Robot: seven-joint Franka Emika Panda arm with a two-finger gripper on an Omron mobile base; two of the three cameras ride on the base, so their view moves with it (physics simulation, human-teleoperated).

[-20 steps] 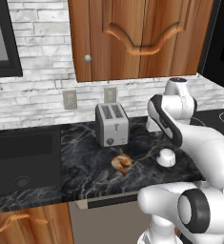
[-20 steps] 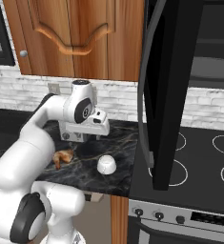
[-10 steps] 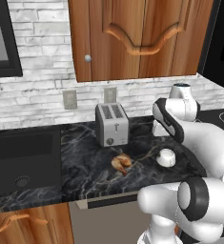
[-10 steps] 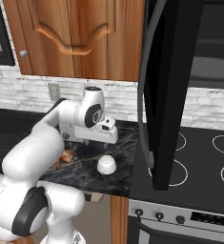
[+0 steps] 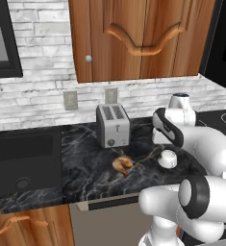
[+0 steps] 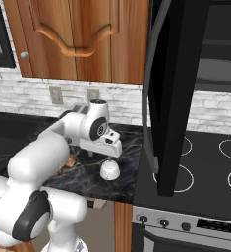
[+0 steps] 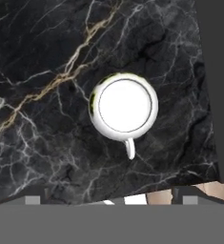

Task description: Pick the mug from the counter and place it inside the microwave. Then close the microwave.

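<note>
Near the counter's (image 5: 90,168) front right corner sits the mug (image 7: 125,106), upright, handle toward the front edge. Gripper (image 6: 108,147) hangs directly above it, jaws wide, holding nothing. Risk: 1 finger clipping the rounded rim and knocking it off; microwave (image 6: 173,88) door open close by.

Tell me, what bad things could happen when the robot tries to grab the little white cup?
1. The mug is small and round, so the open gripper hovering above it might pinch badly and let it slip.
2. The mug sits near the counter's front edge; a bump might knock it off.
3. The microwave door hangs open close by, so the arm could hit it when lifting.
</note>
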